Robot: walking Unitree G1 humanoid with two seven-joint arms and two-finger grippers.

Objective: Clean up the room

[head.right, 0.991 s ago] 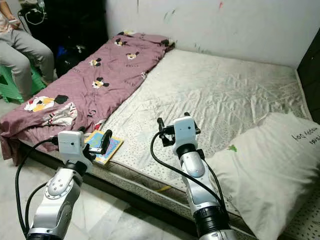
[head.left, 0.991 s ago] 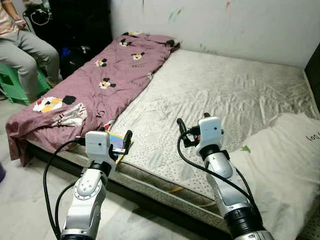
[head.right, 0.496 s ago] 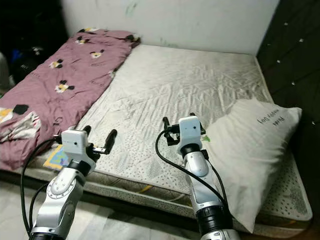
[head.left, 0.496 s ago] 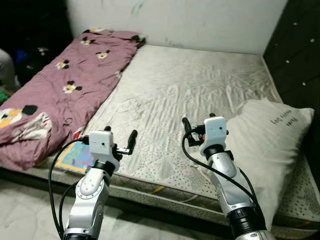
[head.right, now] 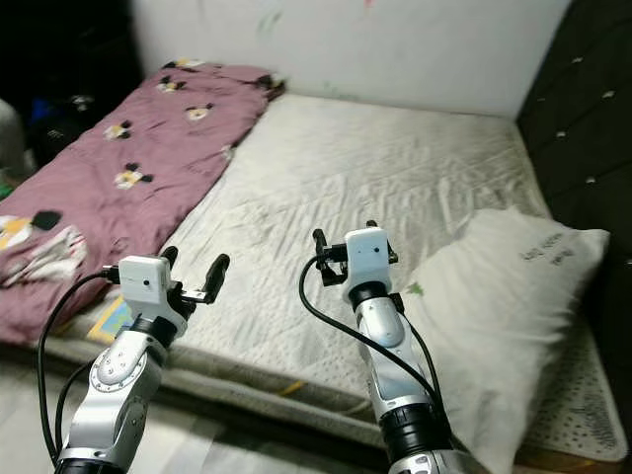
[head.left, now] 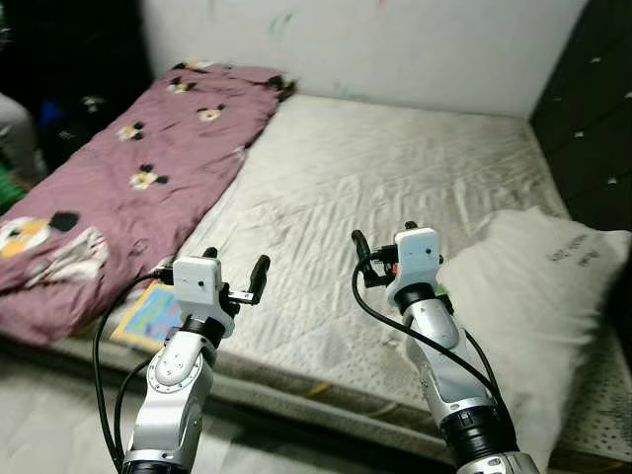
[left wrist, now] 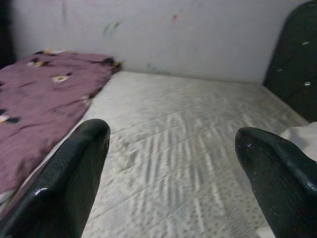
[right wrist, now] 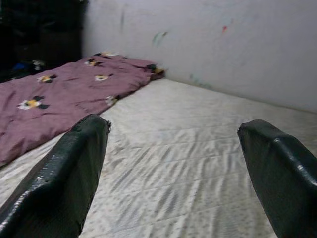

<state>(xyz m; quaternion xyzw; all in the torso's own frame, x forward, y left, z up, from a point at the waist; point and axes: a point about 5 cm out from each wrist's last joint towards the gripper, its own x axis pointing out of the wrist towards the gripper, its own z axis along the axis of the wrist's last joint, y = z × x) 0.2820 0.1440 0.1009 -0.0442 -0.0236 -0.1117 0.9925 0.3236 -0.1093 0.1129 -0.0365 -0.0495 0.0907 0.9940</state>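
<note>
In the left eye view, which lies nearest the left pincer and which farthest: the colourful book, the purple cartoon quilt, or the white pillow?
From the left pincer:
1. Colourful book, just beside it at the mattress edge.
2. Purple cartoon quilt, along the bed's left side.
3. White pillow, far right.

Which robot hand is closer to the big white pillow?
The right one. The right gripper hovers over the mattress right beside the white pillow; the left gripper is farther off, by the purple blanket.

Mauve cartoon-print blanket (head.left: 128, 188), off-white dotted mattress (head.left: 395, 188), white pillow (head.left: 533, 316).
</note>
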